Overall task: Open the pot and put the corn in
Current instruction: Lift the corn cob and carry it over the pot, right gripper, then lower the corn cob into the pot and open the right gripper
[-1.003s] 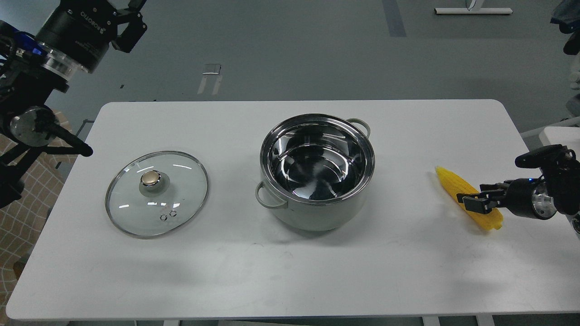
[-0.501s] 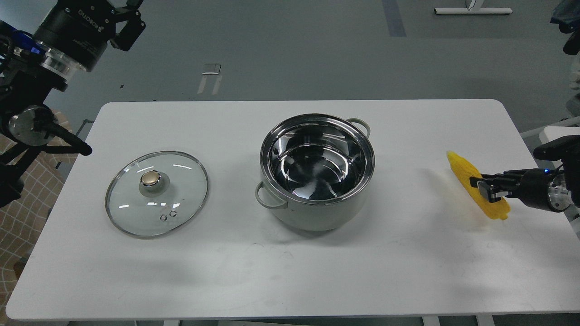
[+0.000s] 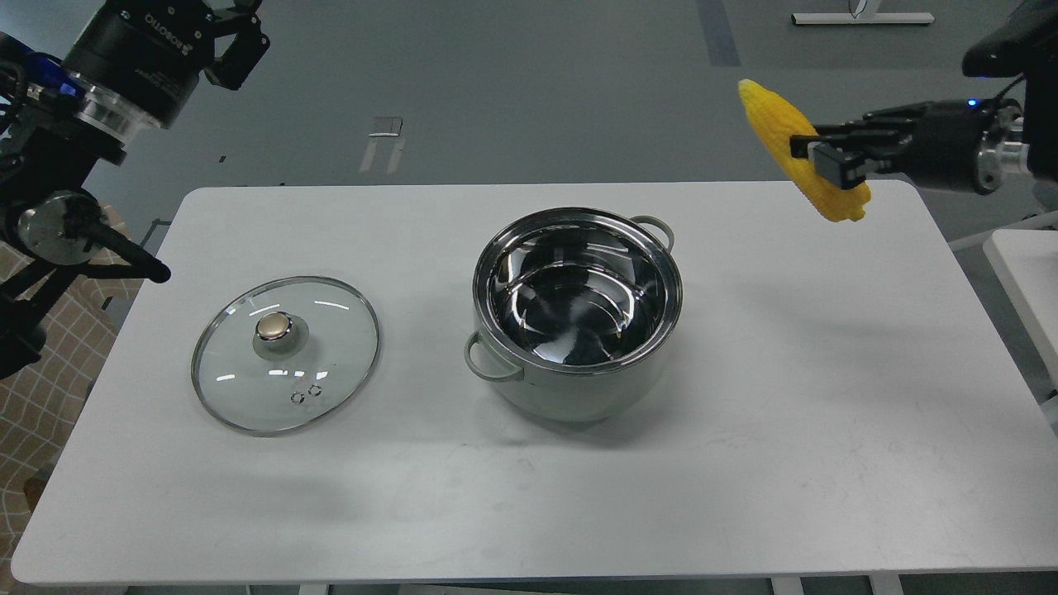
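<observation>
The pale grey-green pot point(image 3: 579, 388) stands open in the middle of the white table, its shiny steel inside empty. My right gripper point(image 3: 814, 153) is shut on the yellow corn cob point(image 3: 785, 140) and holds it high above the table's back right corner, to the right of the pot and well above it. The cob is tilted, its pointed end up and to the left. My left gripper point(image 3: 235, 37) is raised at the top left, off the table. Its fingers run out of the frame, so its state does not show.
The glass lid point(image 3: 286, 354) with a gold knob lies flat on the table point(image 3: 529, 496) to the left of the pot. A second white table edge point(image 3: 1029, 281) shows at the far right.
My right gripper has lifted the corn off the table and carried it up and a little left. The left arm, pot and lid have stayed put.
</observation>
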### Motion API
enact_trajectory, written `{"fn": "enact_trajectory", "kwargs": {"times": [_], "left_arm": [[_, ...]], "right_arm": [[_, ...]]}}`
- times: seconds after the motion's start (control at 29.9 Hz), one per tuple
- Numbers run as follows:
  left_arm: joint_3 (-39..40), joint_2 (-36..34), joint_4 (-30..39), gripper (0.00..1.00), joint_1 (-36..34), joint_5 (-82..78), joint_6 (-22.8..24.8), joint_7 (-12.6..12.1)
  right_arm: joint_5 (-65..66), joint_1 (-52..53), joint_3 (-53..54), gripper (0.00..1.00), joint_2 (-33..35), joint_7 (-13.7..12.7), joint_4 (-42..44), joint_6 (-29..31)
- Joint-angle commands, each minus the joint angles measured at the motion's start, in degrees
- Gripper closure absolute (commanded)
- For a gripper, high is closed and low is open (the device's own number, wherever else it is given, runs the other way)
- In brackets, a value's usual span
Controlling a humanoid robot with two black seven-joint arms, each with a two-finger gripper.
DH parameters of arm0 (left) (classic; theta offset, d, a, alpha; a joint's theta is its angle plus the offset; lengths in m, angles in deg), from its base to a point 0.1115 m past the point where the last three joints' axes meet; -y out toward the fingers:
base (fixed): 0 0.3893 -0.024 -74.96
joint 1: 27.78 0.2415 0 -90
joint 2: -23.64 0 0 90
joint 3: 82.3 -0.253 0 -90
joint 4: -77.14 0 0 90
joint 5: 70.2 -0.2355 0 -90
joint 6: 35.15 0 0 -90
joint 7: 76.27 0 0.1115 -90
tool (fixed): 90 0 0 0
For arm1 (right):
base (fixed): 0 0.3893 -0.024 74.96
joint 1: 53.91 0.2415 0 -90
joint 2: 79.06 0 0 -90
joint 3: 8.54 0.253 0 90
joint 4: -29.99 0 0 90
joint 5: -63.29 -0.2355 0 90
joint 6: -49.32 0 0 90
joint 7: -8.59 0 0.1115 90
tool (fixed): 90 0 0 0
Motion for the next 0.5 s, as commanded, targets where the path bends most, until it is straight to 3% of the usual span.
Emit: {"fn": "enact_trajectory", "kwargs": {"times": [0.0, 0.33, 0.47], "left_arm": [[0.0, 0.1, 0.0, 0.04, 0.0, 0.0, 0.0, 0.0], [0.1, 0.1, 0.0, 0.04, 0.1, 0.0, -0.1, 0.0], [0.1, 0.1, 0.0, 0.04, 0.2, 0.0, -0.1, 0.0]], "right_arm": [[-0.3, 5.5, -5.3, 0.76, -7.2, 0.0, -0.1, 1.2], [-3.2, 6.6, -14.3, 0.76, -19.9, 0.0, 0.0, 1.4], [-3.2, 4.0, -15.3, 0.75, -24.8, 0.0, 4.2, 1.1]]}}
